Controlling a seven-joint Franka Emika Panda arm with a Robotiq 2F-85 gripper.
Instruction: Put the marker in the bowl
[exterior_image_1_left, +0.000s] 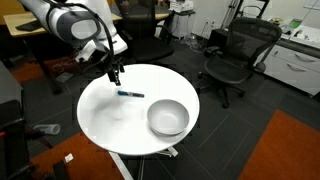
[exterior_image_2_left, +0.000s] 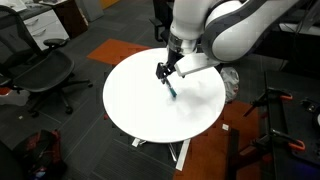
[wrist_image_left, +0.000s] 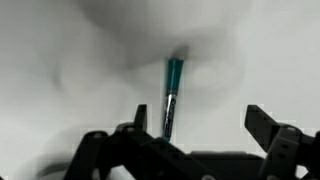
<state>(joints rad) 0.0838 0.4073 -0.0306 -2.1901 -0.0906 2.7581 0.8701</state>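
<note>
The marker (exterior_image_1_left: 131, 93), a thin dark stick with a teal-blue section, lies flat on the round white table (exterior_image_1_left: 105, 120). It also shows in an exterior view (exterior_image_2_left: 173, 88) and in the wrist view (wrist_image_left: 172, 95). The light grey bowl (exterior_image_1_left: 168, 117) stands on the table to the marker's right, empty. Part of its rim shows in the wrist view. My gripper (exterior_image_1_left: 115, 75) hovers just above the marker's end, also seen in an exterior view (exterior_image_2_left: 163, 72). In the wrist view the jaws (wrist_image_left: 198, 125) are open, with the marker next to one finger and untouched.
Black office chairs (exterior_image_1_left: 235, 55) stand around the table, one also in an exterior view (exterior_image_2_left: 45, 70). Desks and cabinets (exterior_image_1_left: 300, 60) line the room's edge. An orange carpet patch (exterior_image_1_left: 290, 150) lies beside the table. The table's foot (exterior_image_2_left: 180, 150) shows below its rim.
</note>
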